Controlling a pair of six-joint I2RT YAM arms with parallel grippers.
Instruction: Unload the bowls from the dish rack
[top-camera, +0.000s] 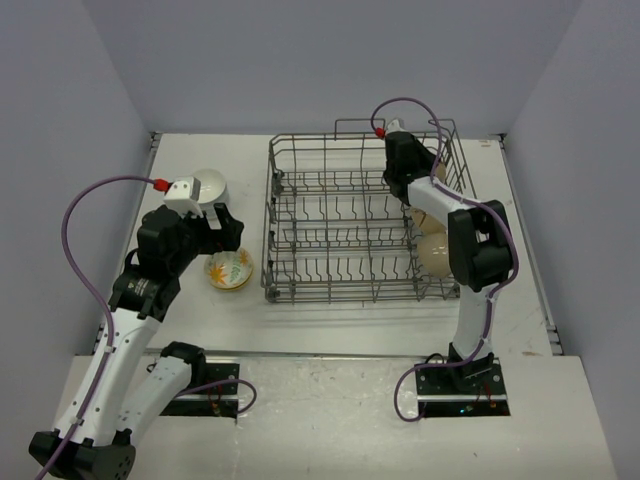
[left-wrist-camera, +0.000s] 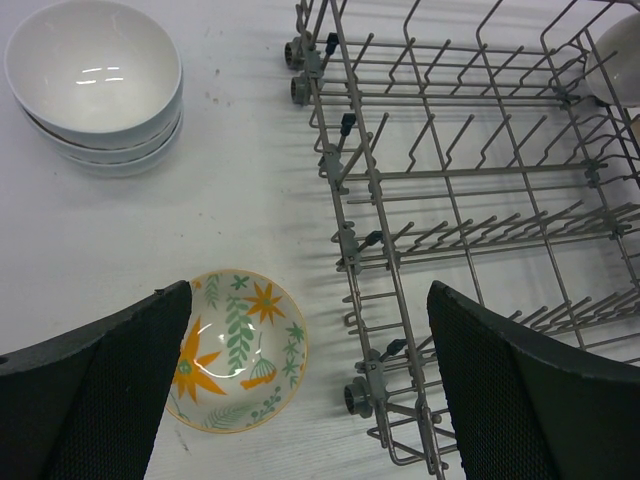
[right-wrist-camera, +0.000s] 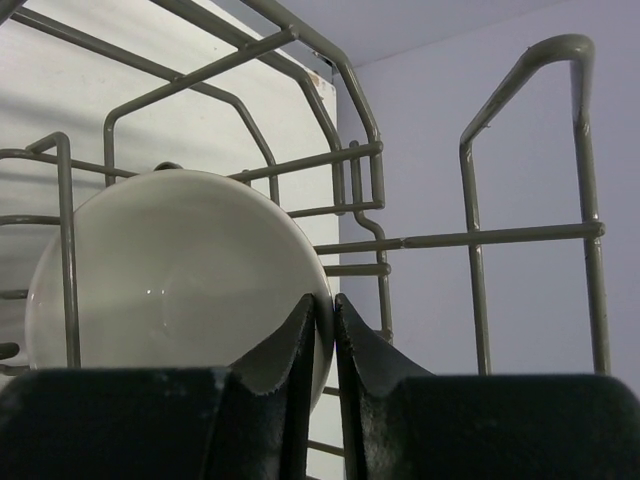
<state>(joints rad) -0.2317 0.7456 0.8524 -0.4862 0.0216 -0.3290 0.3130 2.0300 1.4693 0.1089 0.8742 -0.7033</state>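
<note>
The dish rack (top-camera: 340, 296) stands mid-table. In the right wrist view my right gripper (right-wrist-camera: 326, 318) is shut on the rim of a pale bowl (right-wrist-camera: 170, 280) that stands on edge against the rack's wires (right-wrist-camera: 470, 240). Two beige bowls (top-camera: 436, 254) sit at the rack's right end, under the right arm. My left gripper (left-wrist-camera: 310, 300) hangs open and empty over the table, left of the rack's corner (left-wrist-camera: 372, 190). A floral bowl (left-wrist-camera: 245, 345) lies upright below its left finger. A stack of white bowls (left-wrist-camera: 95, 75) stands farther back on the left.
The rack's raised handle loops (right-wrist-camera: 560, 60) rise beside the right gripper. Grey walls close the table in at the back and sides. The rack's left and middle rows (top-camera: 330, 215) hold only upright tines.
</note>
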